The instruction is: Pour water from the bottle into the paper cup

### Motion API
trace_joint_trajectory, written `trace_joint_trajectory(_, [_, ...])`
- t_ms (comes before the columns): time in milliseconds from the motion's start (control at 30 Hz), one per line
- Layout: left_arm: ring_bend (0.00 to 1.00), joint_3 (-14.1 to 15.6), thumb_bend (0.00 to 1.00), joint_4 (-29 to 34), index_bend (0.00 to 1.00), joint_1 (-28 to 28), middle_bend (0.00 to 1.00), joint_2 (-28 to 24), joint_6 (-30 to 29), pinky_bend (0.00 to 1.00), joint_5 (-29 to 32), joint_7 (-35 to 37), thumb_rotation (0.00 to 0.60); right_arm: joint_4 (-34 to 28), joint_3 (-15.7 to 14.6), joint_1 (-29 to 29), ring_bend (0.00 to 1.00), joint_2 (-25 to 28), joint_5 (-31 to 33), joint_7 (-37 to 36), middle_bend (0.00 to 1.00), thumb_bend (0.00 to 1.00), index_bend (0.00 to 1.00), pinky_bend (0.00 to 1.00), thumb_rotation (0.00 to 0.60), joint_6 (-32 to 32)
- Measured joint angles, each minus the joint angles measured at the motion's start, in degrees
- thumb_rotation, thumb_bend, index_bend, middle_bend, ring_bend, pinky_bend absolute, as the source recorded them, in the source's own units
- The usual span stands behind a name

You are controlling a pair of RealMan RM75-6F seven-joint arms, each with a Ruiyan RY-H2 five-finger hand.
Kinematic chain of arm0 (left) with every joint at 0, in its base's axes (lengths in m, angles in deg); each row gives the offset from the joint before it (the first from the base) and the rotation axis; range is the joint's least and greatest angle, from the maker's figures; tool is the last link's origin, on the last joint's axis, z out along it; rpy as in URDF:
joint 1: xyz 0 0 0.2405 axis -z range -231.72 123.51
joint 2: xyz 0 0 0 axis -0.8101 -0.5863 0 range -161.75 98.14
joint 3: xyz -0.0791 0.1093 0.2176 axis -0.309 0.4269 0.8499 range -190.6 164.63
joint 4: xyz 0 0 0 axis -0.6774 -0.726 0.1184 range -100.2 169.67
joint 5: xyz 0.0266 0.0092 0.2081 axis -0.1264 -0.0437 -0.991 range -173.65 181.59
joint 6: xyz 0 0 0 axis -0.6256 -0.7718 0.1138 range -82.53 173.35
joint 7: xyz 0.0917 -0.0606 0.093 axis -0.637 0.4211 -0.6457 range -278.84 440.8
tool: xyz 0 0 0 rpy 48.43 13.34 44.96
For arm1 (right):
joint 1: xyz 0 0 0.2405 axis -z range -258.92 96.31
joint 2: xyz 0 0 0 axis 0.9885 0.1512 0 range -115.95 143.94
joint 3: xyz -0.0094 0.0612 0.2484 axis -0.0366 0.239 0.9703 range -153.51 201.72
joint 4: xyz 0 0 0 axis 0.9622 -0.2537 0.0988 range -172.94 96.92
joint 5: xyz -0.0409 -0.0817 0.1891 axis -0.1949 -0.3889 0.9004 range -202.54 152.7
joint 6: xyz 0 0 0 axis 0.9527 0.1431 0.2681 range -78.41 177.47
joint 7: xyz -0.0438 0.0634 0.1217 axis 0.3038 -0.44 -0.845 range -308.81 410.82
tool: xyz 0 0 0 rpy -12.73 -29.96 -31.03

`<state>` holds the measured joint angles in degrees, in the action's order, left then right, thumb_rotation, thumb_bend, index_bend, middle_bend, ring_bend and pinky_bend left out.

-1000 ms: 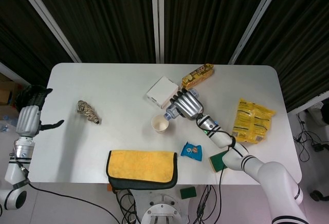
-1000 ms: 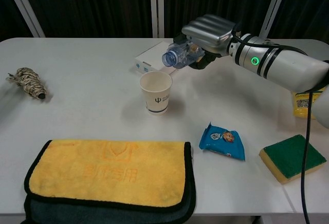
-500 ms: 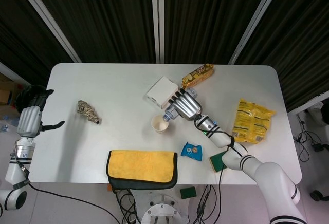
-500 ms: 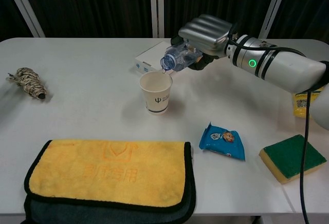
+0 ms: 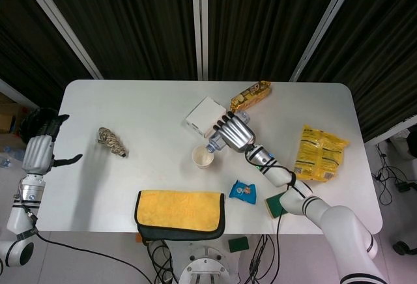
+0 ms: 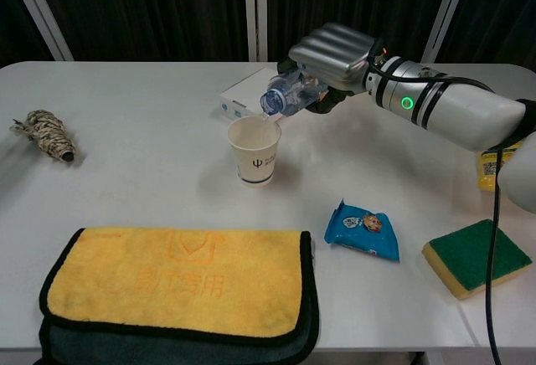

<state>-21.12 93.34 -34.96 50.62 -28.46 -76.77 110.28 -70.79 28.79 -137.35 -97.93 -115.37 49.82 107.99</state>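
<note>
The right hand (image 6: 332, 48) grips the tilted bottle (image 6: 289, 94) over the paper cup (image 6: 255, 149); its mouth hangs near the rim, so water could spill onto the desk (image 6: 151, 156).

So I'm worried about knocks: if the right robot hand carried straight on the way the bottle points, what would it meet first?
Most likely the paper cup: the right robot hand tilts the bottle toward its rim, though depth is uncertain.
</note>
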Motion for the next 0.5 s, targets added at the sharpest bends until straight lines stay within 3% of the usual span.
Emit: trace_joint_trajectory(500, [0.05,0.31,0.06,-0.09,0.1,-0.03,0.1,-0.13,0.27,0.17,-0.25,0.14,0.6,0.05,-0.05,-0.38,0.39,-0.04,-0.01,0.82,0.57,0.48,0.83,0.35,0.6,0.14])
